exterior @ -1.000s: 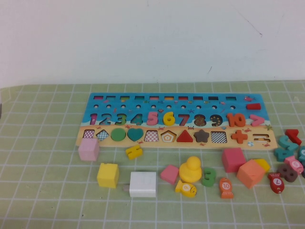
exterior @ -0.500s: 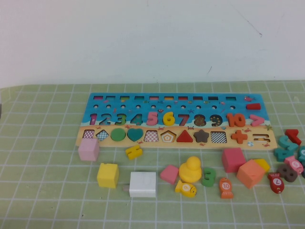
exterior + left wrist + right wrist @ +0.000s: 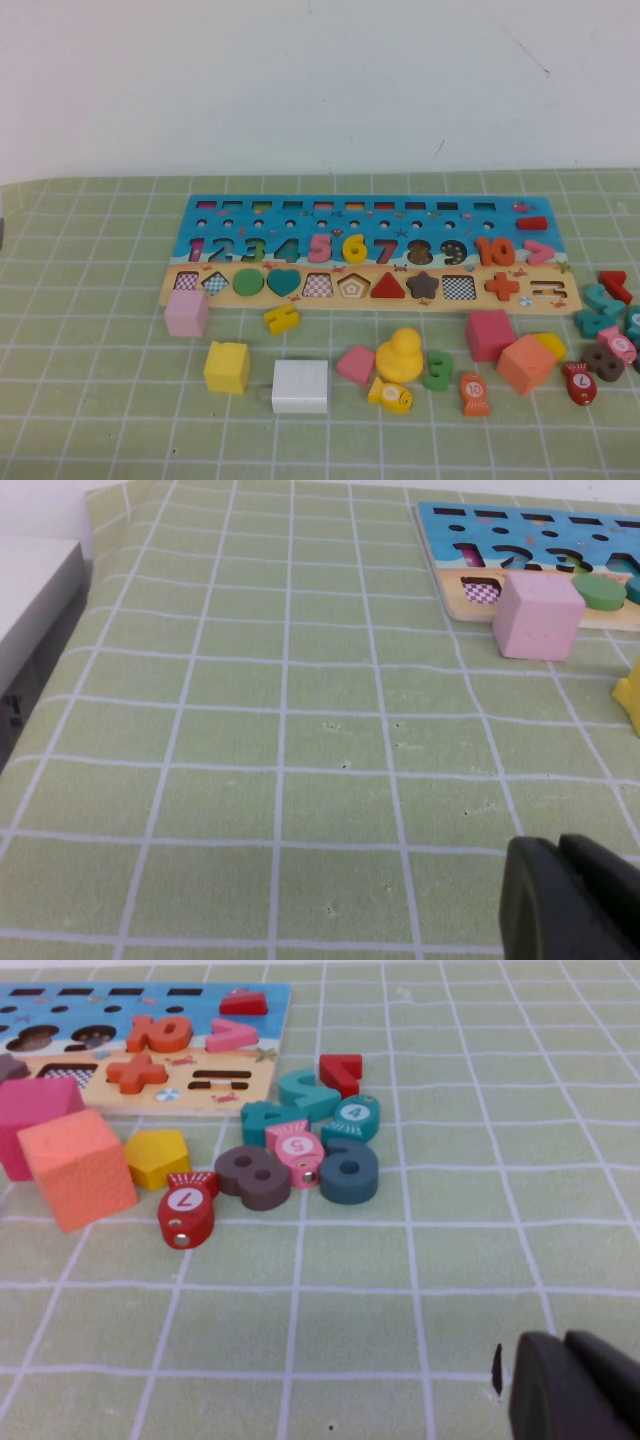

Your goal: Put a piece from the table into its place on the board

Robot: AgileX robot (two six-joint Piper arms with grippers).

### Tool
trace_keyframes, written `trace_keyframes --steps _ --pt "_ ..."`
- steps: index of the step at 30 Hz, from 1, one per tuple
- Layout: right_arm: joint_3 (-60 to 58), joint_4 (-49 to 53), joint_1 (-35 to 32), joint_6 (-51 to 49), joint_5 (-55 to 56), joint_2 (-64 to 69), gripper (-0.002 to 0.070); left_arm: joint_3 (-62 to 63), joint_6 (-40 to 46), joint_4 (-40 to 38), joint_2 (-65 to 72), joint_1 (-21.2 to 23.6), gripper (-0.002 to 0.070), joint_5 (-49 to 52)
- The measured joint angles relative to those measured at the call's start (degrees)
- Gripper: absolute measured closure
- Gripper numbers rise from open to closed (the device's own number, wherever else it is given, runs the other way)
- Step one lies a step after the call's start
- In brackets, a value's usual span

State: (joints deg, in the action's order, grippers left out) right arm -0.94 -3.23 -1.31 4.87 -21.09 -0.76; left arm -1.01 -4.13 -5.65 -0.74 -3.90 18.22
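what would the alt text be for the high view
A long puzzle board lies on a green grid mat with the yellow numeral 6 already seated in its number row. Loose blocks, a yellow duck and small number pieces sit in front of it. Neither the left gripper nor the right gripper appears in this view.

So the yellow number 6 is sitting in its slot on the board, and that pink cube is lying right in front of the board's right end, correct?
Not quite. The yellow 6 is in its slot on the board, but the high view shows the pink cube in front of the board's left end, not its right. The left gripper and right gripper show only in their own wrist views, low over bare mat.
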Motion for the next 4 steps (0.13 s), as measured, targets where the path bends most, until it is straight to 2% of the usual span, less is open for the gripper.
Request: trace_keyframes --steps 4 --pt "0.00 0.00 0.00 0.00 0.00 0.00 0.0679 0.00 0.00 0.00 0.00 0.00 0.0677 0.00"
